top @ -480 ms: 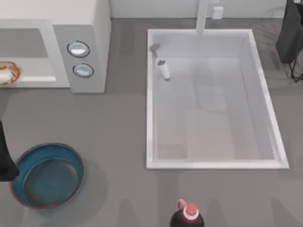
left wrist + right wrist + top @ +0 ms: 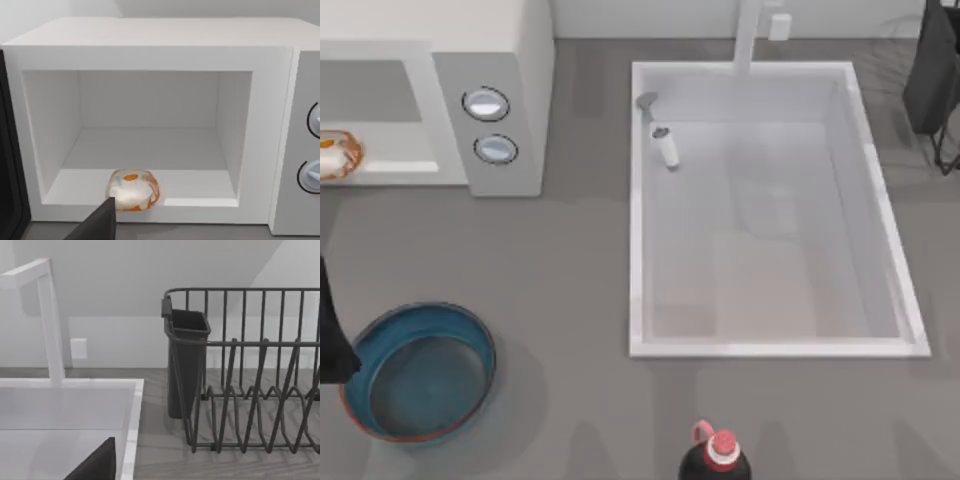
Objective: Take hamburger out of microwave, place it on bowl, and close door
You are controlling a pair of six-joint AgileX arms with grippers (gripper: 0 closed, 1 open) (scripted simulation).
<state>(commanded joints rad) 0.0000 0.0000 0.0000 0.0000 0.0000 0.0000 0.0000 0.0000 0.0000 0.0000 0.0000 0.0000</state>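
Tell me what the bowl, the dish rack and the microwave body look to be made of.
Bowl: likely glazed ceramic or enamel, with smooth blue-teal walls, a thin reddish rim and a soft sheen inside.
Dish rack: dark coated metal wire, judging by its thin bent rods; its dark cup looks like matte plastic.
Microwave: smooth matte white casing, painted metal or plastic; the look leaves that open.

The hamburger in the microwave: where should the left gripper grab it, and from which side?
Probably across the hamburger's rounded sides, coming straight in through the microwave's open front. It sits low and flat-domed at the front edge of the cavity floor, and the roof above likely blocks a top-down reach. The left gripper's finger already faces it.
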